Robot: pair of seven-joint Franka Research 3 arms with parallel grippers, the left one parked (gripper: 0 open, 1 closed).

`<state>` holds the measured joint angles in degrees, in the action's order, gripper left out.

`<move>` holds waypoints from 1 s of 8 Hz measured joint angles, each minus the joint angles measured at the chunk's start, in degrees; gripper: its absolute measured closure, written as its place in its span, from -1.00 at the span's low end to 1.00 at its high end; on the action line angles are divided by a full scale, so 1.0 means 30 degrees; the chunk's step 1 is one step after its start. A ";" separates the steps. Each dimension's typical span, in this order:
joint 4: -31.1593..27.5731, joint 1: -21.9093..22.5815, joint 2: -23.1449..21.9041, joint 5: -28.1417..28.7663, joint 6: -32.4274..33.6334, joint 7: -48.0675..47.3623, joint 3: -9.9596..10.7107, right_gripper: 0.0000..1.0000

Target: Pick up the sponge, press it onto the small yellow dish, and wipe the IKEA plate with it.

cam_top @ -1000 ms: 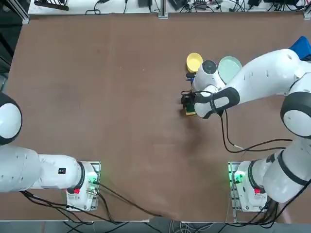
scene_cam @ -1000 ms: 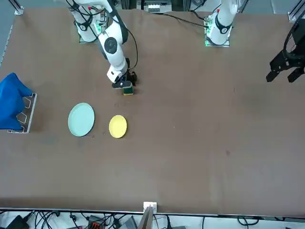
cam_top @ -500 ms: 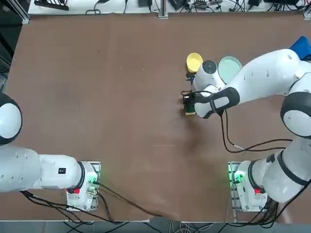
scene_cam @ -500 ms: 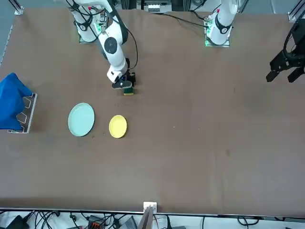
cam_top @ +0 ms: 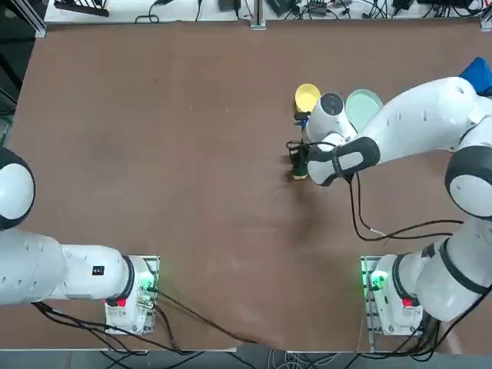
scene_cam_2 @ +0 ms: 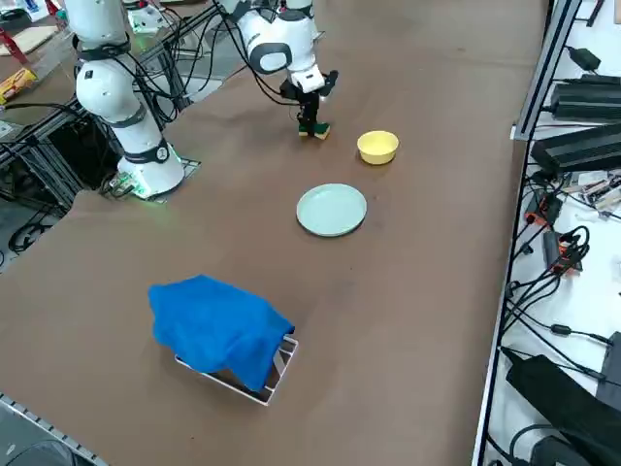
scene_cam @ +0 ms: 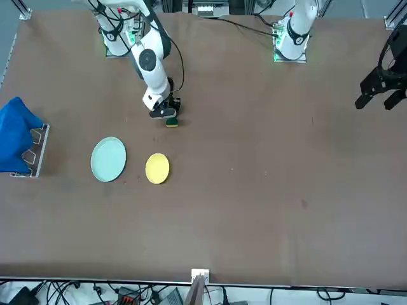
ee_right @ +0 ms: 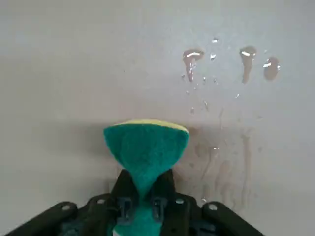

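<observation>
So we've got the rectangular sponge with the dark green scouring top and yellow foam layer (ee_right: 145,150) pinched between the black two-finger right gripper's (ee_right: 142,196) fingers, squeezed in at its waist. What matters next is that the small round yellow dish (scene_cam: 157,168) sits out past it, farther from our base, with the round pale mint-green plate (scene_cam: 108,159) beside the dish, to our right.

Sponge (ee_right: 146,147) — green, yellow edge; dish (scene_cam: 157,168) — yellow; plate (scene_cam: 108,159) — pale mint; cloth (scene_cam_2: 221,325) — blue.
</observation>
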<state>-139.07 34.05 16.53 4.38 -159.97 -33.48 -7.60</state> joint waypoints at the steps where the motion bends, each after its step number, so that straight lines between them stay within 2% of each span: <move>1: 0.0156 -0.0008 -0.0162 0.0000 0.0341 0.0002 0.0080 0.66; 5: 0.2327 -0.0286 -0.1385 -0.0013 0.4326 0.0006 0.0447 0.64; 8: 0.5651 -0.1865 -0.1299 -0.0352 0.8209 0.0368 0.0572 0.62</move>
<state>-122.11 28.45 12.63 3.32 -135.34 -32.38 -5.89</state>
